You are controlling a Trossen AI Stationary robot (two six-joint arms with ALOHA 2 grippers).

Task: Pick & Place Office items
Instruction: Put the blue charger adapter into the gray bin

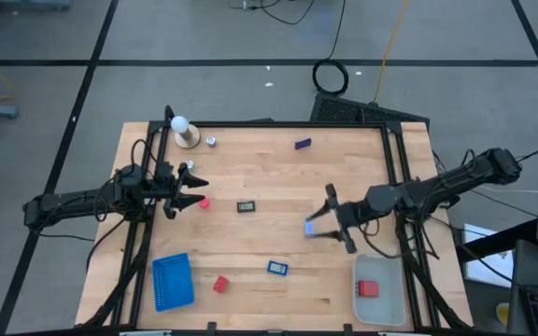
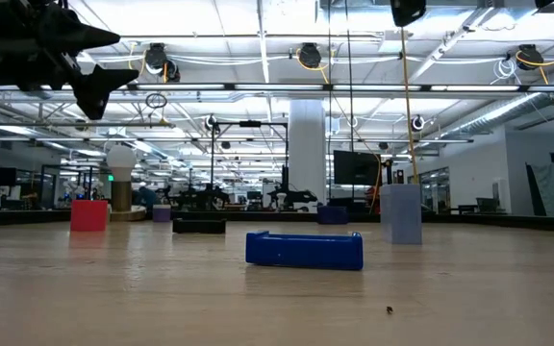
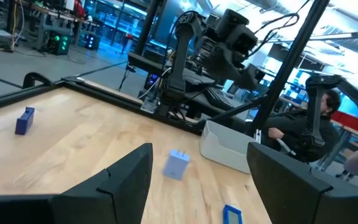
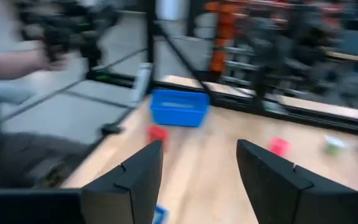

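One red block (image 1: 368,288) sits in my translucent bin (image 1: 379,313); everything else is loose. Right gripper (image 1: 330,217) hovers half-open by the pale-blue piece (image 1: 309,228) (nothing held), left gripper (image 1: 183,189) open, empty.

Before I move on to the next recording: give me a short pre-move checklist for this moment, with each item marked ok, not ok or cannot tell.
1. Left gripper empty, fingers apart: ok.
2. Right gripper empty, fingers apart: ok.
3. Pale-blue block on the table beside the right gripper, not gripped: ok.
4. Translucent bin has room; one red block inside: ok.
5. Blue tray unobstructed: ok.
6. Red block near the left gripper lying loose: ok.
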